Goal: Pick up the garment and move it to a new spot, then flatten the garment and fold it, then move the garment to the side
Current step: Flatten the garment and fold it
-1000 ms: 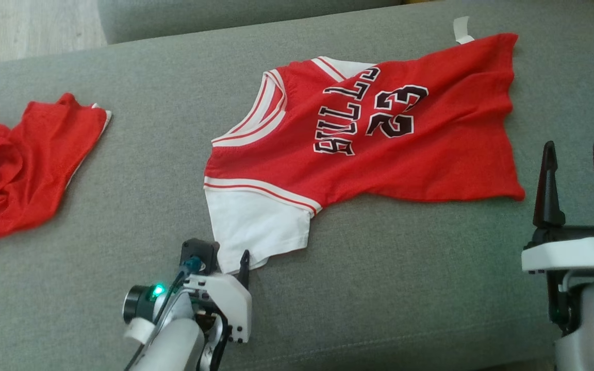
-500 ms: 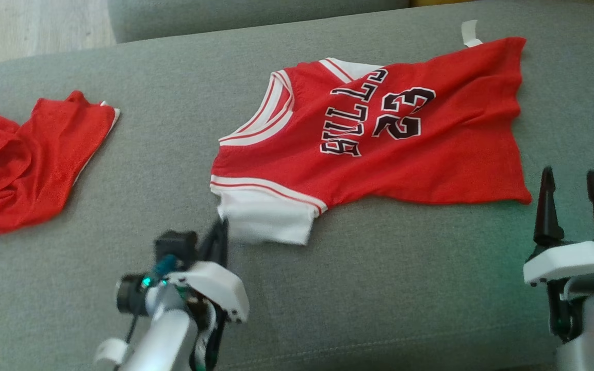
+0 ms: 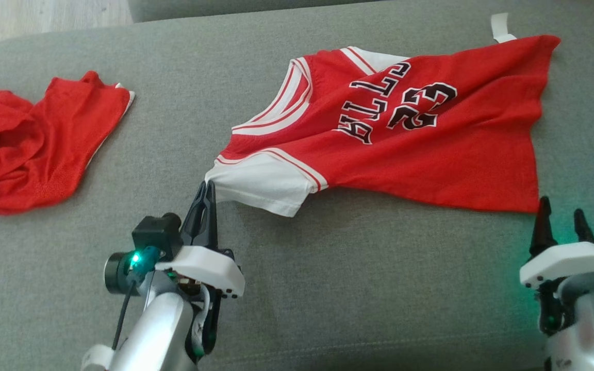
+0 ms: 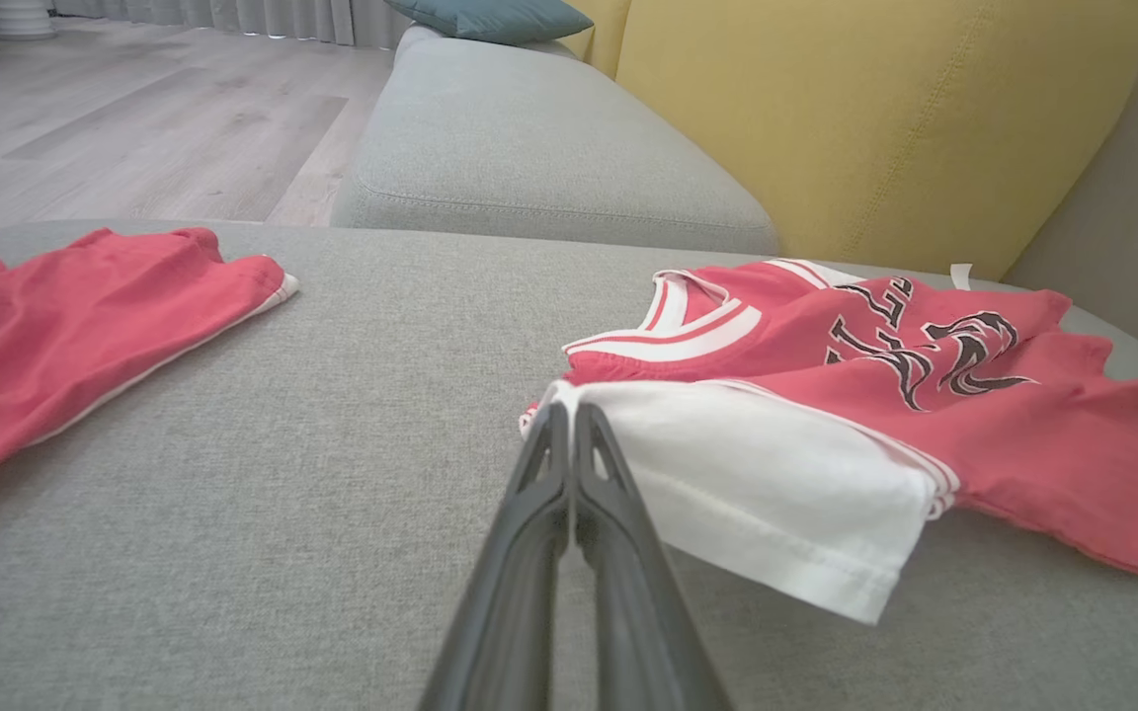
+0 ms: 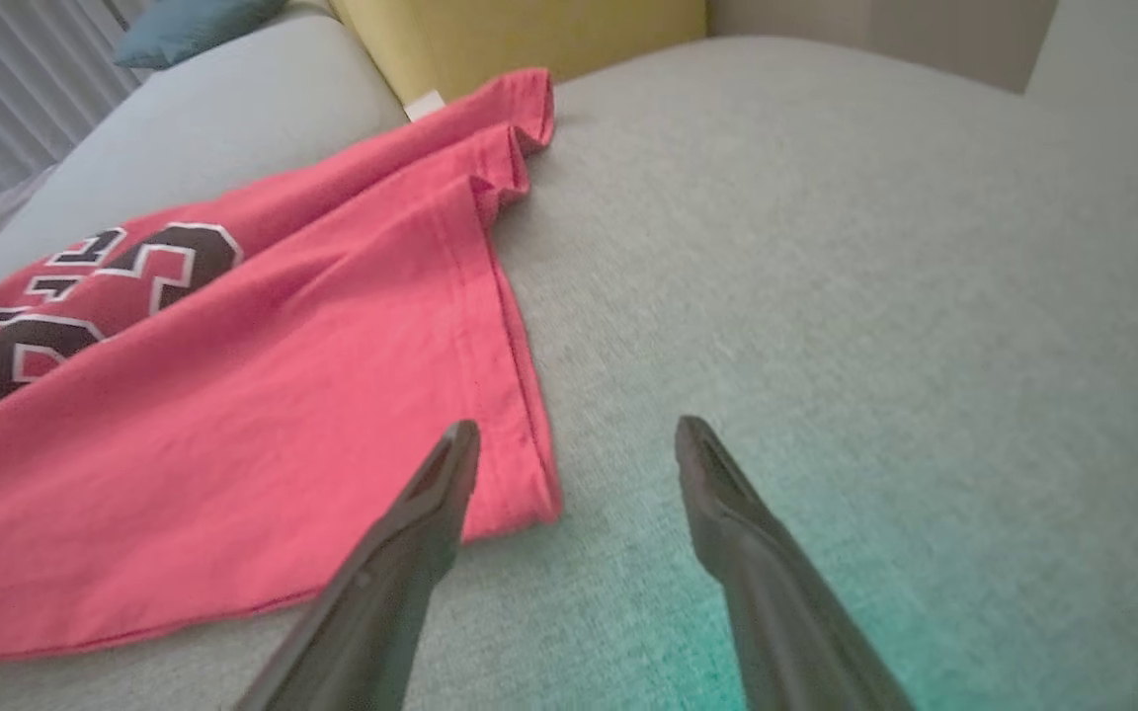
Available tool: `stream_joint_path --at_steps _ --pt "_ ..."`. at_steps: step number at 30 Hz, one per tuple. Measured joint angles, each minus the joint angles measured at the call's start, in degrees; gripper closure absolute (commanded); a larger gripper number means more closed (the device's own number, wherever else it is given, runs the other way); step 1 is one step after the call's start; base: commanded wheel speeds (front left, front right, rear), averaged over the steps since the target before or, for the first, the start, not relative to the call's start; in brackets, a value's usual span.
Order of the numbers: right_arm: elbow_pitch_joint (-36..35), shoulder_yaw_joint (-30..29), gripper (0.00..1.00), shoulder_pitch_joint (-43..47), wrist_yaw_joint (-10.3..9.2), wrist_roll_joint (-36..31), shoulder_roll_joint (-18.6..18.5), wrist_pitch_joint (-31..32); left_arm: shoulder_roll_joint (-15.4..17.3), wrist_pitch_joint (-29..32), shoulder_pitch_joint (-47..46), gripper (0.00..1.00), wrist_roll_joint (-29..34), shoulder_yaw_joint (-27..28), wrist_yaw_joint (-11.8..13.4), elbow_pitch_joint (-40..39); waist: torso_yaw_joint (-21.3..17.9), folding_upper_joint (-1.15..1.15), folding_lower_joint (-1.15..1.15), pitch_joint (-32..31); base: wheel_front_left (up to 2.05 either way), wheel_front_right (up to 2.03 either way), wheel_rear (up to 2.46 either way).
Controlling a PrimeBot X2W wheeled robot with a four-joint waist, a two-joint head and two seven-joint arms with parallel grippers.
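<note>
Red jersey [image 3: 405,139] is lying spread on the grey cushion [image 3: 353,288] in the head view, my left gripper [image 3: 205,193] now pinching its white sleeve [image 3: 266,185] where it was gaping a second ago — the left wrist view is agreeing — and the right wrist view is showing my right gripper [image 5: 577,427] spread by the hem [image 5: 505,375], so I am judging its closing on the hem is coming next.

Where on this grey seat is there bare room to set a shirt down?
Barest: the wide front strip of the seat, between the left gripper and the right gripper, below the jersey. A narrower gap lies between the jersey and the crumpled red cloth. Crowded: the left end and the back right.
</note>
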Motion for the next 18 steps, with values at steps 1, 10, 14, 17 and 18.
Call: stream_joint_path --at_steps 1,10,14,17,18 --pt "1.89 -0.38 0.00 -0.69 0.00 0.04 0.00 -0.42 0.00 -0.01 0.00 1.00 0.07 -0.01 0.00 -0.04 0.09 0.00 0.00 0.15 0.00 0.00 0.00" --pt "17.28 -0.13 0.00 -9.12 0.00 1.67 -0.01 -4.22 -0.02 -0.01 0.01 1.00 0.97 0.41 -0.02 -1.56 0.50 0.00 0.00 1.11 0.00 0.00 0.00" --pt "22.41 -0.55 0.00 -11.26 0.00 1.08 -0.21 -6.33 -0.02 -0.01 0.01 1.00 1.22 0.97 -0.07 -1.64 0.67 0.00 0.00 1.43 0.00 0.00 0.00" --pt "26.71 -0.98 0.82 -14.10 0.00 0.69 -0.62 -7.65 -0.03 -0.01 0.01 1.00 1.46 1.21 -0.11 -1.63 0.74 0.00 0.00 1.44 0.00 0.00 0.00" --pt "27.72 -0.86 1.00 -14.74 0.00 0.70 -0.76 -8.06 -0.03 -0.01 0.01 1.00 1.46 1.25 -0.11 -1.59 0.74 0.00 0.00 1.39 0.00 0.00 0.00"
